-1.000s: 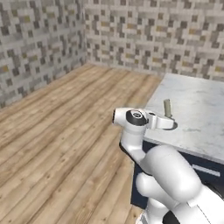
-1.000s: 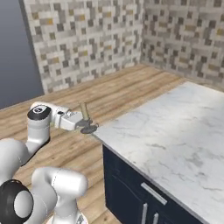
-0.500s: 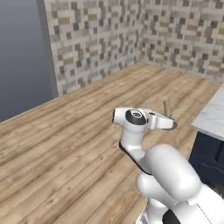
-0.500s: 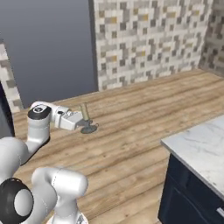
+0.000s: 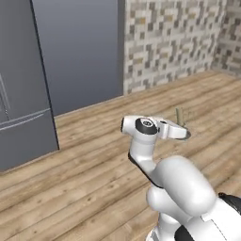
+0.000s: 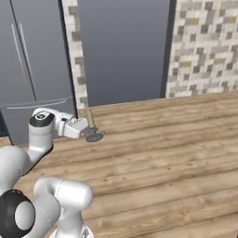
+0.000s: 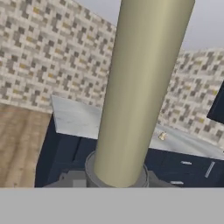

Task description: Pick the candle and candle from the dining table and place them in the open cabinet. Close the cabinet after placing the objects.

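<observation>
The fingers (image 6: 89,132) are closed on the olive candle (image 6: 90,120), held upright just beyond the wrist, above the wooden floor (image 6: 162,153). This is the carrying step; next the base must bring the candle to the open cabinet.

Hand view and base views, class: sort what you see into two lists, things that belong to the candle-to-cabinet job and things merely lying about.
Belonging to the job:
- slim pale olive taper candle on a round dark grey base, held in the shut pincer
- white marble dining table with navy fronts

Lying about:
- grey steel refrigerator
- small pale object on the table
</observation>
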